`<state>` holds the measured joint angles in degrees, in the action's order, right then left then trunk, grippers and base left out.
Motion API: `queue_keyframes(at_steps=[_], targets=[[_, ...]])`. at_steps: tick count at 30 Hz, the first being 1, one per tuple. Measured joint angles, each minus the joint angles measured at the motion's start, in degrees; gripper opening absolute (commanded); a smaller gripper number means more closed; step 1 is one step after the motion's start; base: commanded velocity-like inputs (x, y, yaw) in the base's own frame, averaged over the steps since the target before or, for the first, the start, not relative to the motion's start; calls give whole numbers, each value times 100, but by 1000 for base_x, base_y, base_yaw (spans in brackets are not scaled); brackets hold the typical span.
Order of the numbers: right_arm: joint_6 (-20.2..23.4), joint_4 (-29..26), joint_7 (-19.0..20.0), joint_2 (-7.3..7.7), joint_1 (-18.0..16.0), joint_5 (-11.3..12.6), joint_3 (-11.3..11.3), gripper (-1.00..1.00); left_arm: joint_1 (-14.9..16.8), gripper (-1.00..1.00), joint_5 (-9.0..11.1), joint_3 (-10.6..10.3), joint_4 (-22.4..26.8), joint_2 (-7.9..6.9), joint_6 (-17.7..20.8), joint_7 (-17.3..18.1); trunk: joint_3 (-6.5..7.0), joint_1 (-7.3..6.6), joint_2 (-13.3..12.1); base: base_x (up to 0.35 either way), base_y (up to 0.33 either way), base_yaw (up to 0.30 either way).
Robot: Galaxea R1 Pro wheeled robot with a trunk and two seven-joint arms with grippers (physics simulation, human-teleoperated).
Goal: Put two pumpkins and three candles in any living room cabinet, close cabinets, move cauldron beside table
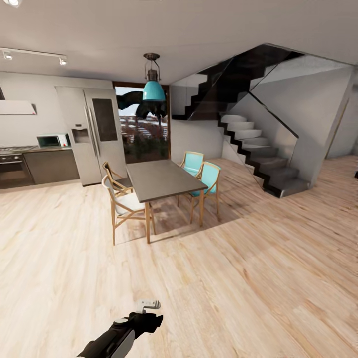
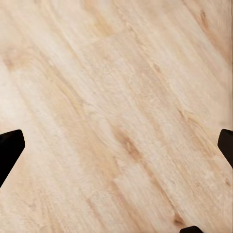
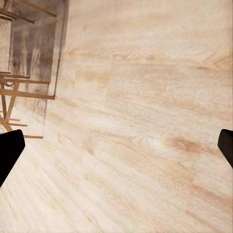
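The robot faces an open room with a pale wood floor (image 1: 258, 278). A dark dining table (image 1: 158, 180) stands ahead with two teal chairs (image 1: 206, 181) on one side and two pale wooden chairs (image 1: 122, 201) on the other. Behind are a fridge (image 1: 92, 134), a teal pendant lamp (image 1: 153, 89) and a dark staircase (image 1: 258, 154). The left tool (image 2: 116, 145) and right tool (image 3: 116, 145) both hang released over bare floor, fingertips spread wide

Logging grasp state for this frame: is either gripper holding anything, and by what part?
Nothing held. Left gripper and right gripper each show dark fingertips spread wide apart, with only bare wood floor between them.
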<state>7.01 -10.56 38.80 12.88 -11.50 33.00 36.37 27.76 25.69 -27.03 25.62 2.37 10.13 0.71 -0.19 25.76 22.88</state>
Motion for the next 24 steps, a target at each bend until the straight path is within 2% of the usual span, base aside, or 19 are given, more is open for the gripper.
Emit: queue_keyframes(at_steps=[24], targets=[[2,0,5,-6,1,-3,1,100,0,100,-10,-4,0,4,-66,0,158,0,0,0,0,-214]])
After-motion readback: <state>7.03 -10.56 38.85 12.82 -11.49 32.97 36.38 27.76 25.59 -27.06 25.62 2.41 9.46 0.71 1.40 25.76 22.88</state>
